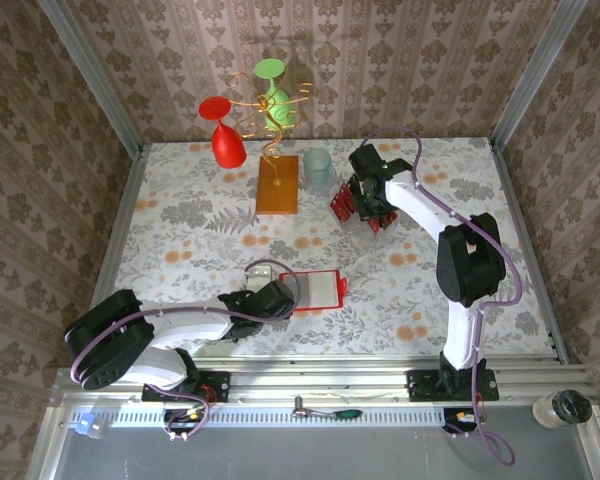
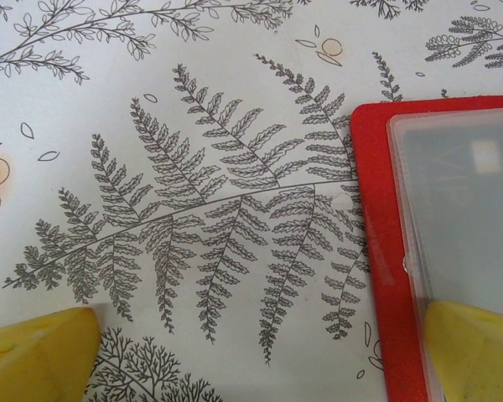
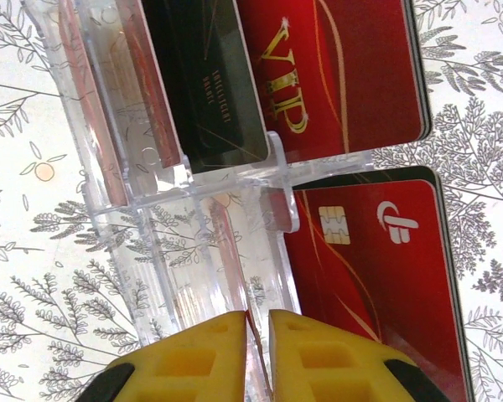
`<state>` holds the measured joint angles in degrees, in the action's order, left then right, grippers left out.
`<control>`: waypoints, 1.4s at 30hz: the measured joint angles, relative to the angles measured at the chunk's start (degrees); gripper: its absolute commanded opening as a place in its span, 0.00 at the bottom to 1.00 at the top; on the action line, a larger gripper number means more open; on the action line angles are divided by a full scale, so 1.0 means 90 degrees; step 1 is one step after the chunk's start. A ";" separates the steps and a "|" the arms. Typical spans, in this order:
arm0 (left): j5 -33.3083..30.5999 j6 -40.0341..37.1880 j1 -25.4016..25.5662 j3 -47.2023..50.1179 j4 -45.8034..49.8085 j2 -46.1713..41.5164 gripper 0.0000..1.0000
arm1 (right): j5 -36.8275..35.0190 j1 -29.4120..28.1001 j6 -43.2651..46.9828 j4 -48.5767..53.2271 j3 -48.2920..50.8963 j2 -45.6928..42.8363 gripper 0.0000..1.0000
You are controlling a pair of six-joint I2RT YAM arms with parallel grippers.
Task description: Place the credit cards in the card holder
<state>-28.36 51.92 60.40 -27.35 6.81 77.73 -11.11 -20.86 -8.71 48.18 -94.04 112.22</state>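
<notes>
The card holder [image 1: 315, 288] lies open near the table's front middle, a red border around a pale inside [image 2: 461, 209]. My left gripper [image 2: 260, 327] is open and wide. One yellow finger [image 2: 474, 347] rests over the holder's pale inside and the other is on the tablecloth. Far right of centre, red credit cards [image 3: 377, 268] stand in a clear tiered stand [image 3: 168, 243]. A VIP card [image 3: 335, 75] and a dark card [image 3: 205, 84] sit in its upper slots. My right gripper [image 3: 256, 335] is closing on the thin edge of one red card at the stand [image 1: 360, 205].
An orange block [image 1: 277, 185] with a gold wire holder carries red [image 1: 223, 135] and green [image 1: 275, 90] glasses at the back. A pale blue cup [image 1: 318, 170] stands close to the left of the stand. Open tablecloth lies between the holder and the stand.
</notes>
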 measured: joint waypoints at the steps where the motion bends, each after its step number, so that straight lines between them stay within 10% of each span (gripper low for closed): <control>1: 0.0000 0.0000 0.0000 0.0000 0.0000 0.0000 1.00 | 0.0029 0.0000 0.0000 -0.0002 0.0000 0.0000 0.16; 9: 0.0000 0.0000 0.0000 0.0000 0.0000 0.0000 1.00 | 0.0192 0.0005 0.0100 -0.0002 0.0002 -0.0039 0.00; 26: -0.0070 0.0056 0.0036 0.0000 0.0015 -0.0189 1.00 | 0.1268 -0.0160 -0.0058 -0.0102 0.0097 -0.1316 0.00; 42: -0.0187 0.0187 0.0036 0.0080 0.0206 -0.0194 1.00 | 0.3140 -0.1868 -0.2001 -0.2382 0.3162 -0.1957 0.00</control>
<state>-30.04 53.60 60.73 -26.63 8.67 75.99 17.15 -37.67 -26.72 26.74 -65.58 94.61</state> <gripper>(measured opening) 0.999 0.063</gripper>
